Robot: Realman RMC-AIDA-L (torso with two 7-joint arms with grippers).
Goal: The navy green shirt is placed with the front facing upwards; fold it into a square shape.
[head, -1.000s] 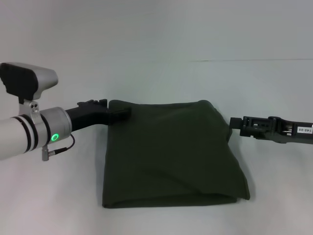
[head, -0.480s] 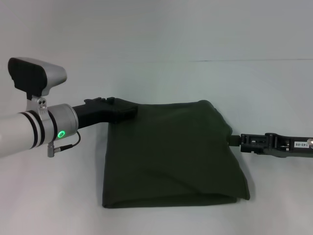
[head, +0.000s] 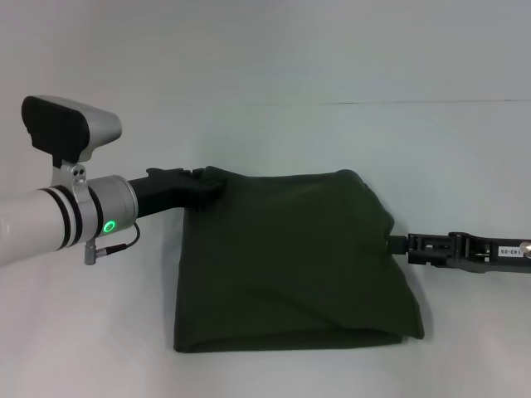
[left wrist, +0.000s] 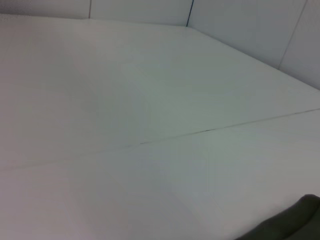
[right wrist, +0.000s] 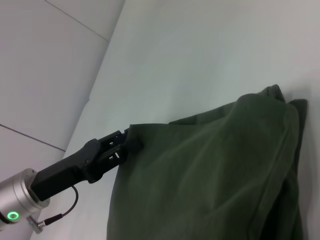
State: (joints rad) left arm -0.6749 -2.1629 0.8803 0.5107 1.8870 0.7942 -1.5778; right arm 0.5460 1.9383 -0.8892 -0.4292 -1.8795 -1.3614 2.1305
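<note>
Folded into a rough square, the navy green shirt (head: 290, 261) lies mid-counter (head: 265, 75), soft matte cotton, no lettering showing. Left tool (head: 206, 187) reaches in level from the left, closing on the far left corner, tips buried under bunched cloth. Right tool (head: 397, 243) low and level at the right edge; grip there cannot be told.
</note>
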